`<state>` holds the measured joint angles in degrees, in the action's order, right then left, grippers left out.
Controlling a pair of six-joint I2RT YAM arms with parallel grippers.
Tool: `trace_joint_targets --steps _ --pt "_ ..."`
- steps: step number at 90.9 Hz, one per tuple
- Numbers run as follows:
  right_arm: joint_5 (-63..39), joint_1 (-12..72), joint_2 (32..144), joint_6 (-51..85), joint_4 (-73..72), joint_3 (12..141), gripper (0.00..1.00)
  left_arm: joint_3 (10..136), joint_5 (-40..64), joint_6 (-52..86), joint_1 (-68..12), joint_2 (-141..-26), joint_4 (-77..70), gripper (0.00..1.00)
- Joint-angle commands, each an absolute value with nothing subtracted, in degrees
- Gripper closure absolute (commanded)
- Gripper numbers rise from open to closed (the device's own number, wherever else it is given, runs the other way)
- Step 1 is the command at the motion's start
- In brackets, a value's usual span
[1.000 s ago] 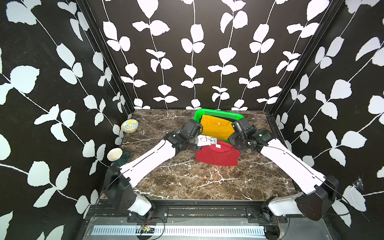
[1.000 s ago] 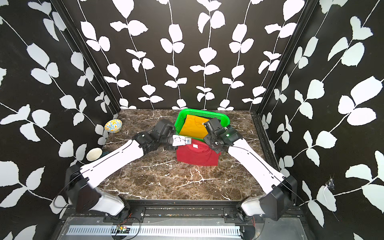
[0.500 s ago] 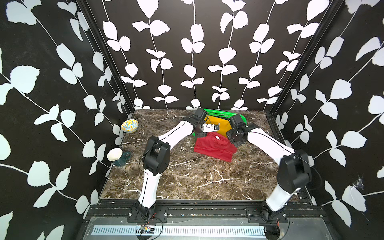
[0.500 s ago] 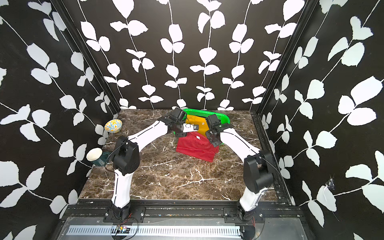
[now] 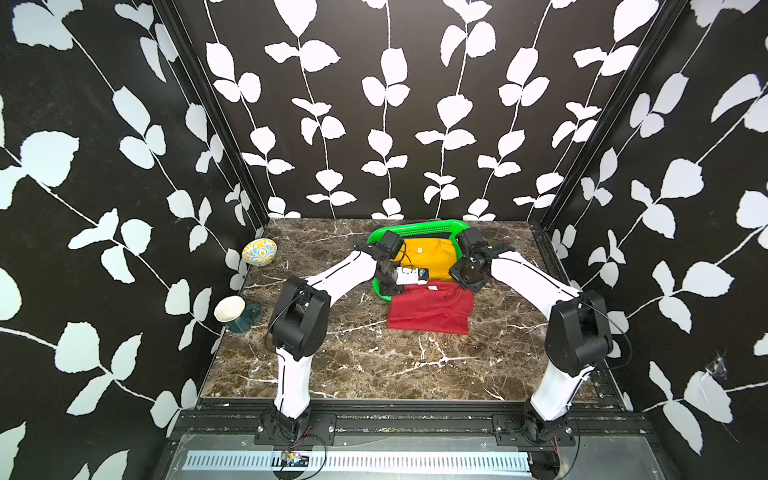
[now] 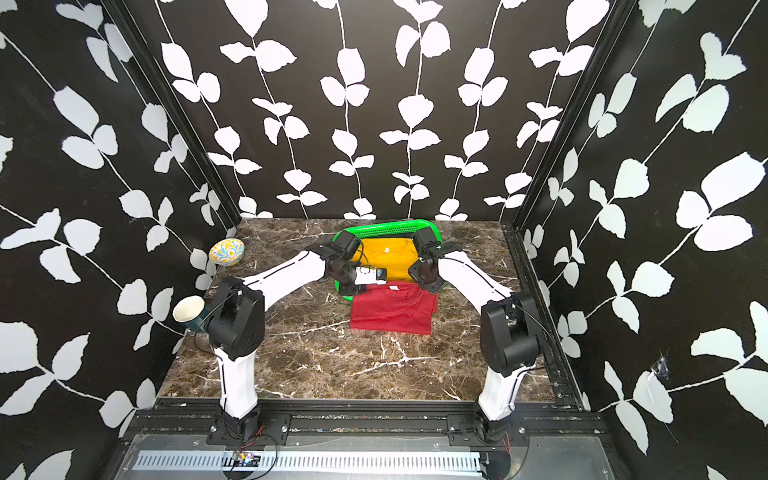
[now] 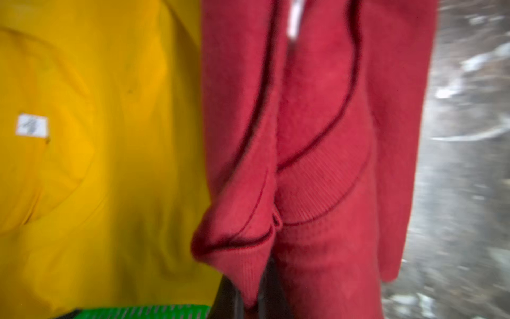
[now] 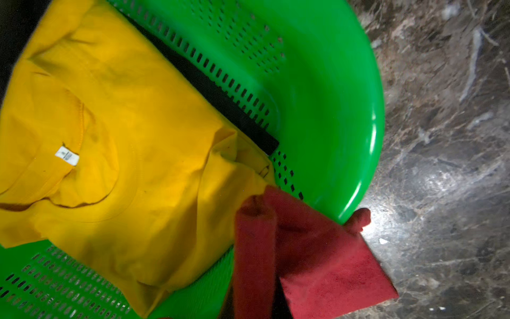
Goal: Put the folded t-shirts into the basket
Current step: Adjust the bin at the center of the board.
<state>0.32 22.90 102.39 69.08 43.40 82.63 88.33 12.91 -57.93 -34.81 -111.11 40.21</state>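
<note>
The green basket (image 5: 417, 228) (image 6: 386, 227) stands at the back of the marble table. A yellow t-shirt (image 5: 432, 257) (image 8: 124, 138) lies folded in it. In the right wrist view a black strip of cloth (image 8: 220, 102) shows beneath the yellow one. The red t-shirt (image 5: 430, 311) (image 6: 392, 311) lies in front of the basket, its far edge lifted at the front rim. My left gripper (image 5: 424, 284) (image 7: 254, 298) is shut on the red fabric near the collar. My right gripper (image 5: 460, 286) (image 8: 254, 292) is shut on the red shirt's far right corner.
A blue-and-yellow patterned bowl (image 5: 259, 251) sits by the left wall. A teal mug, white inside, stands nearer along that wall. Black leaf-patterned walls close in three sides. Bare marble (image 5: 374, 357) stretches in front of the red shirt.
Both arms have unfolded forward, their elbows now moving slightly back. The red shirt's far edge rose toward the basket half a second ago and now hangs slightly lower at the front rim. Both grippers have stayed shut on it.
</note>
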Motion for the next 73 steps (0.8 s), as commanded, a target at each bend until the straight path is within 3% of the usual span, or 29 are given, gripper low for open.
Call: trace_joint_targets --steps 1,38,73 --pt "2.6 21.9 100.5 62.9 50.0 79.7 1.0 81.6 10.5 -56.7 -37.7 -106.2 47.4 1.0" --pt "1.8 21.9 89.9 55.5 52.8 70.8 1.0 75.3 17.3 -48.4 -52.2 -102.4 52.0 1.0" --pt "0.4 22.0 80.5 54.1 58.3 74.5 1.0 77.2 21.4 -46.7 -53.4 -97.6 55.0 1.0"
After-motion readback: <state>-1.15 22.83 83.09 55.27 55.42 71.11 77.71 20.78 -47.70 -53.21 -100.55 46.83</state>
